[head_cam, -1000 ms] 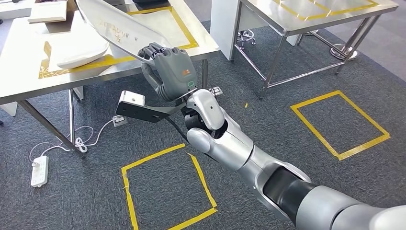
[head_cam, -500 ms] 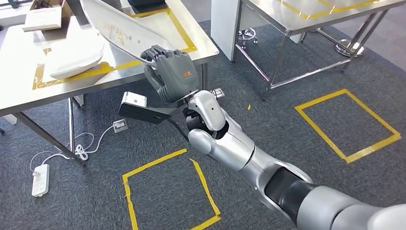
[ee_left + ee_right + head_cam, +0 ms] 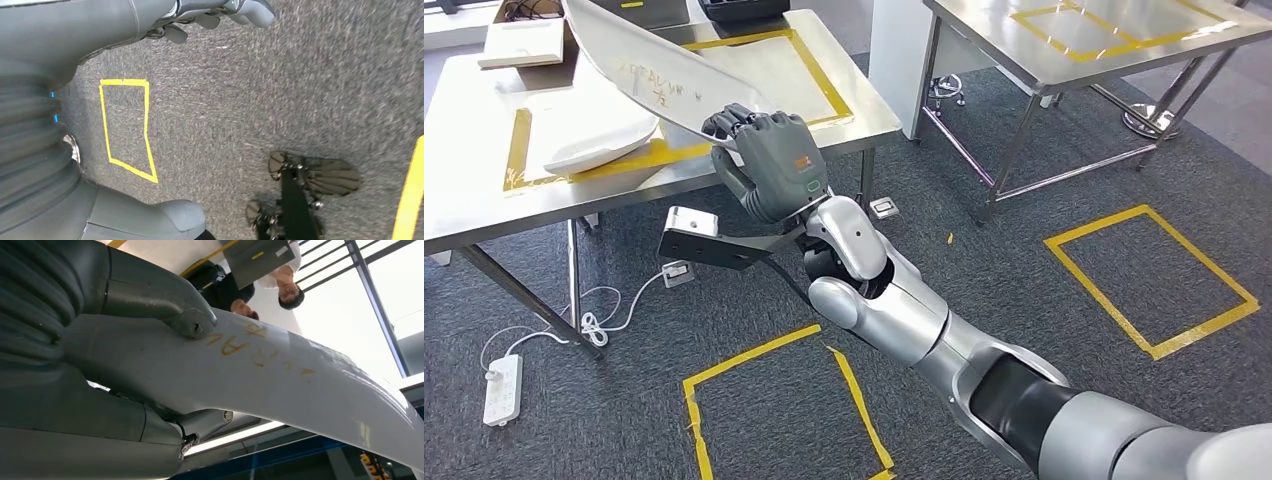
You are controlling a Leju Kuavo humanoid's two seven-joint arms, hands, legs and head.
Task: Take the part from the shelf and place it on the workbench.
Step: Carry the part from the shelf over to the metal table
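Grey carpet [image 3: 1044, 250] marked with yellow tape squares [image 3: 1149, 280] fills the head view's lower half. At upper left stands the steel workbench [image 3: 484, 200], a white curved part [image 3: 594, 140] lying on it. Above it, tilted, the long white part [image 3: 654, 80] is gripped at its near end by the right hand [image 3: 769, 165]. The left hand [image 3: 220, 12] hangs over carpet, fingers loosely curled, holding nothing.

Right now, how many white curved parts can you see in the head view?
2. One white part is held in the air by the right hand, above the workbench. The other white part lies on that workbench. More may be hidden.
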